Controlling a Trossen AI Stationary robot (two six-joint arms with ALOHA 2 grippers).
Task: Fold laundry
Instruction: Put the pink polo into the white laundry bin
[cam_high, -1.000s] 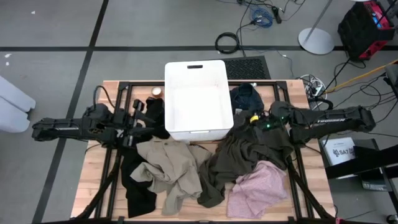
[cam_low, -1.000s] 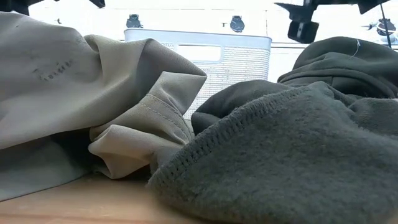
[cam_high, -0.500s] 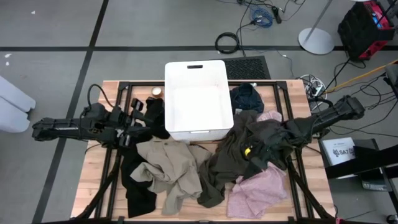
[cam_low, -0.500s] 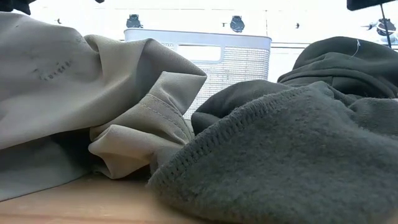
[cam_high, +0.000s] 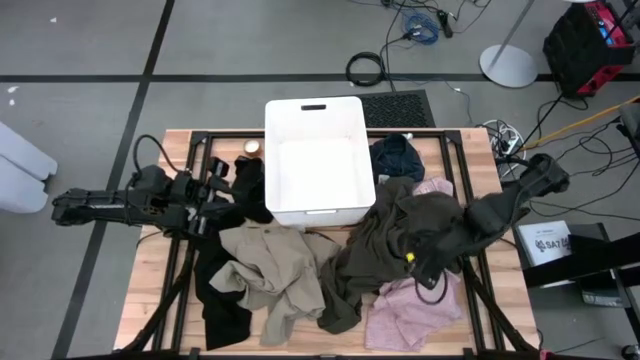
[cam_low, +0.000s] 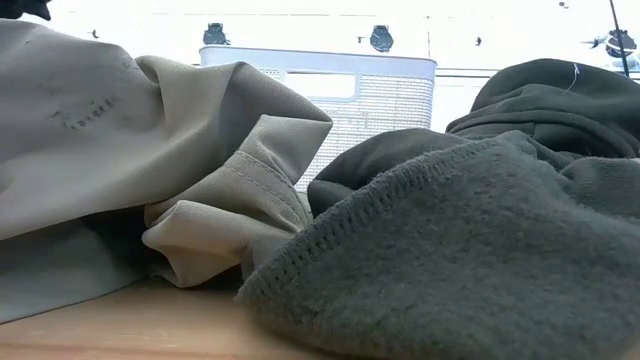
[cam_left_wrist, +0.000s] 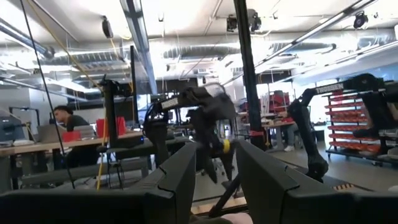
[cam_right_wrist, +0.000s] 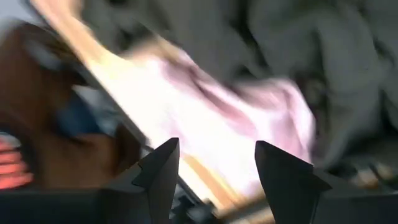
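The wooden table (cam_high: 150, 290) carries a white bin (cam_high: 317, 160) at its far middle. The dark olive-grey garment (cam_high: 385, 245) (the largest piece) sprawls right of centre, the beige-tan one (cam_high: 275, 265) beside it on the left, black cloth (cam_high: 220, 300) further left. The pale pink garment (cam_high: 415, 305) lies near-right, the navy one (cam_high: 397, 157) beside the bin. The right gripper (cam_high: 428, 272), fingers apart, hangs over the pink cloth. The left gripper (cam_high: 222, 190), fingers apart and empty, waits left of the bin.
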